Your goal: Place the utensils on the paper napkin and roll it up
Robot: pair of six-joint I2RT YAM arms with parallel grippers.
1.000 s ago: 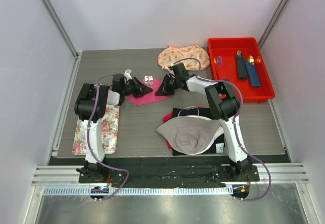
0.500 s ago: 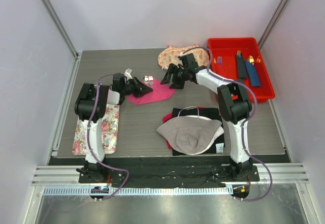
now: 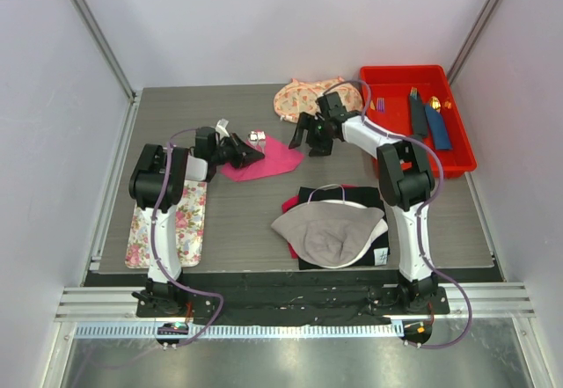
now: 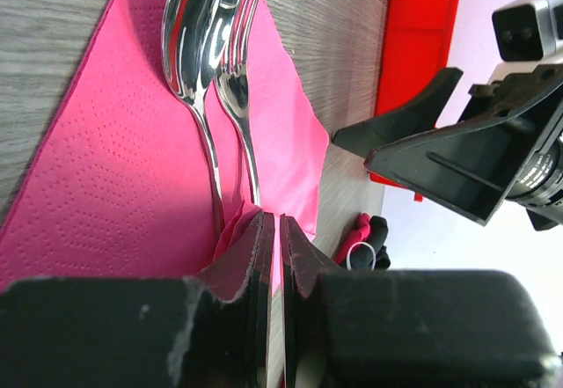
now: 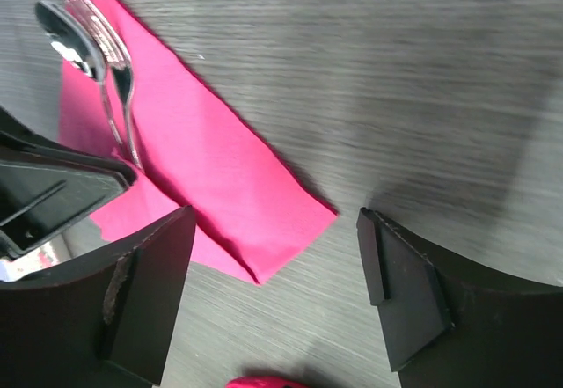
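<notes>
Both left jaws are clenched on a small raised fold at the near edge of the paper napkin [image 4: 114, 186], with the pinch right at their tips. Just past it, dead ahead, start the handles of the utensils [image 4: 211, 98]: a shiny silver spoon and fork lying side by side on the pink sheet. Their long axis runs straight away from the left jaws, bowl and tines at the far end. The napkin is thin, bright pink and dot-embossed. It lies mostly flat on the bench [image 3: 237, 212], one layer overlapping another, unrolled. Farther out, at the napkin's far corner, the right jaws are released wide, empty and touching nothing, with the corner between them. Left arm is clearly nearer. Rolling likely has to turn about the utensils' long axis, so the right jaws probably need to close on that free corner.
</notes>
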